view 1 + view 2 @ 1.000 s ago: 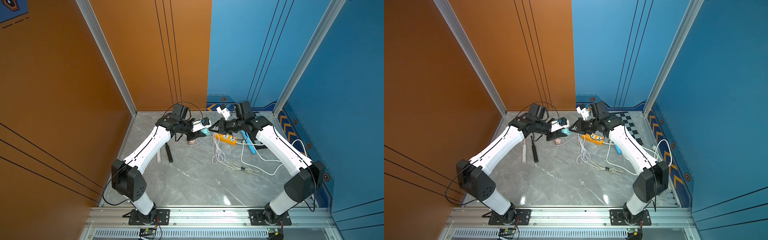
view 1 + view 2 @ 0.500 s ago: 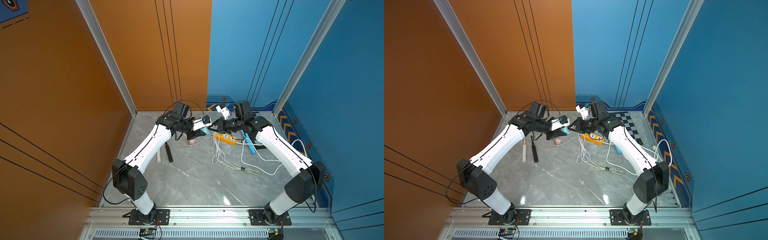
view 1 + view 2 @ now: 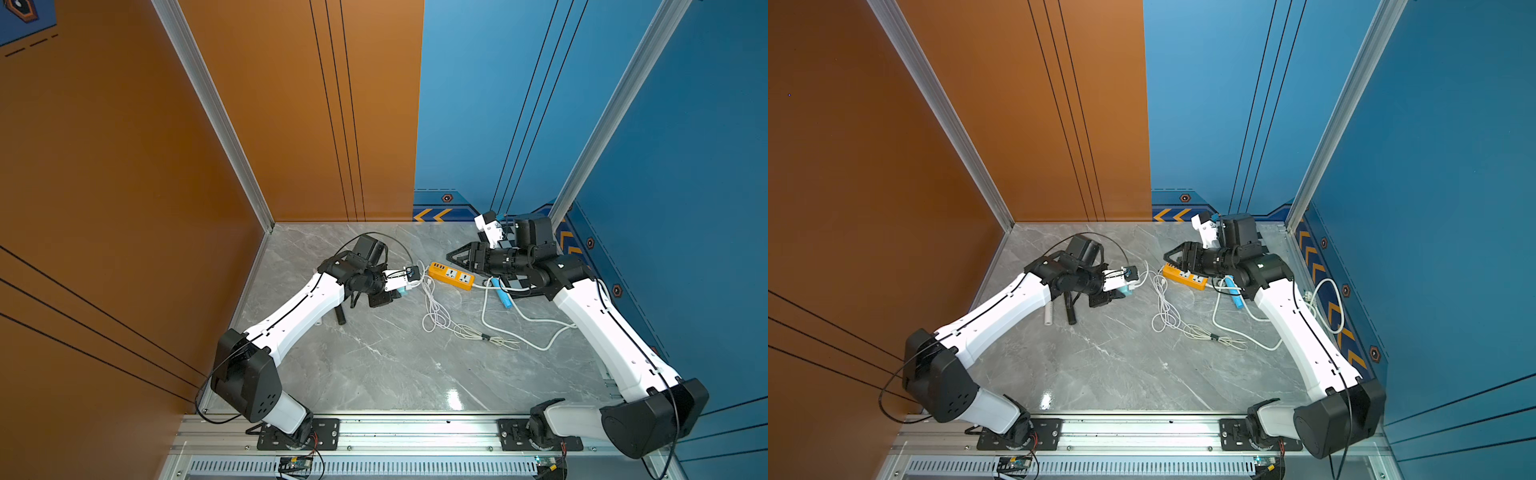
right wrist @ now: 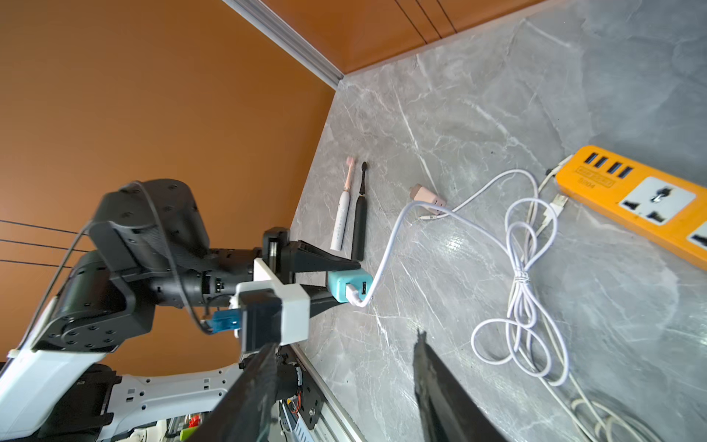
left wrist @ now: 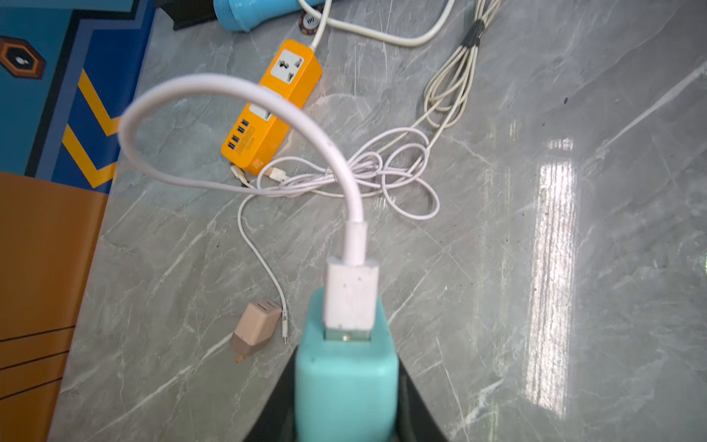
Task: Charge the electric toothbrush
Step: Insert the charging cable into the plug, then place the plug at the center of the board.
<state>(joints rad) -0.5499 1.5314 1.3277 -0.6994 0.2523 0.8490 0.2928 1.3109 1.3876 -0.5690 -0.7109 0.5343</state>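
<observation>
Well: two brushes side by side on grey marble tabletop [image 4: 497, 95] by orange wall [image 4: 153, 95]: white pink-headed electric toothbrush [image 4: 341, 224], black electric toothbrush [image 4: 359, 225]. Two plug cubes: teal plastic adapter [image 5: 344, 379] clenched in left gripper [image 4: 348, 284], white USB cable [image 5: 229, 82] plugged in; beige adapter [image 5: 256, 329] loose on tabletop. One orange power strip [image 5: 275, 111]. Jaws of right gripper [image 3: 457, 257] spread, empty. Teal adapter's prongs hidden; blue cylinder [image 5: 260, 15] cut off.

Top views overlook; right wrist faces left hand [image 4: 349, 285].
</observation>
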